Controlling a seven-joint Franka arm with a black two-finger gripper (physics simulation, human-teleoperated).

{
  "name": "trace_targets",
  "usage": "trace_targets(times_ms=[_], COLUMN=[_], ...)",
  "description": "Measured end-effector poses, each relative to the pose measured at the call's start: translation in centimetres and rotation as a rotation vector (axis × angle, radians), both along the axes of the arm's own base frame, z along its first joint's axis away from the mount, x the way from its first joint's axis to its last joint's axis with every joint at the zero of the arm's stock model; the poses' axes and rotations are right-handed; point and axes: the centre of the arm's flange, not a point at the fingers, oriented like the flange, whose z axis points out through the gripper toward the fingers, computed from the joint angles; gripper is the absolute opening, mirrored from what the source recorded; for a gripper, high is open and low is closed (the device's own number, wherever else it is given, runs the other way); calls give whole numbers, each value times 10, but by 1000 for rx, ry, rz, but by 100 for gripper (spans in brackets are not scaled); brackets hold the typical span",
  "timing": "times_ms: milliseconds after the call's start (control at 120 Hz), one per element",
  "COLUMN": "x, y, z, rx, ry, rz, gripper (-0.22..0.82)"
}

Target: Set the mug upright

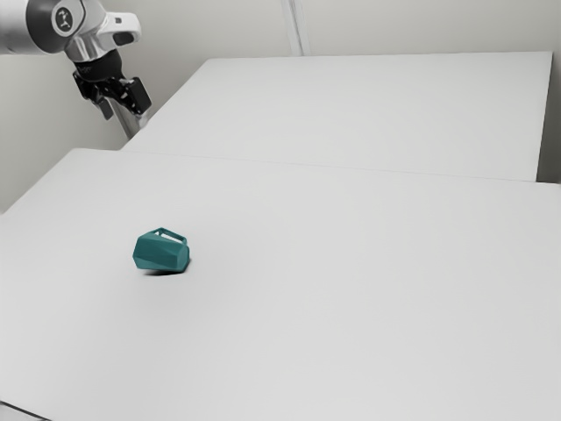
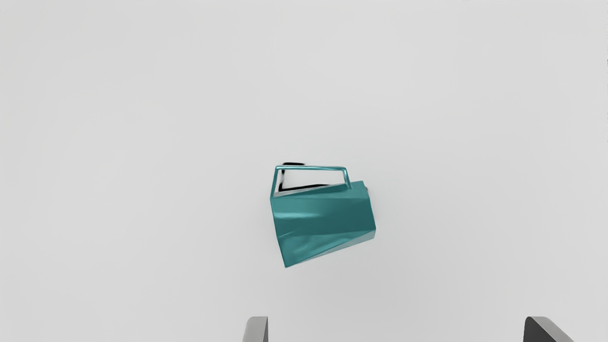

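My gripper [image 1: 125, 107] hangs in the air at the upper left of the exterior view, well away from the mug. The teal faceted mug [image 1: 161, 252] lies on its side on the white table, its handle up and a dark shadow beneath it. In the wrist view the same mug [image 2: 323, 216] shows its side wall, with the angular handle standing off one side. My gripper [image 2: 396, 327] is open there, its two fingertips far apart and nothing between them.
The white table [image 1: 351, 298] spreads around the mug. Behind it, a second white surface [image 1: 368, 114] reaches toward the wall. A thin dark line crosses the lower left corner of the exterior view.
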Motion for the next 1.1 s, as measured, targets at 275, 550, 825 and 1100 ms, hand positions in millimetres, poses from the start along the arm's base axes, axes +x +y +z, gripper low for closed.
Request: trace_targets(times_ms=[275,550,825,1100], x=[-8,-9,-12,-25], y=[-5,-10,5,54], z=[3,-37,-89,-120], rx=[-5,-75,-188,-292], ry=[-7,18,58,68], rz=[-11,-12,44,145], gripper=[59,59,59,59])
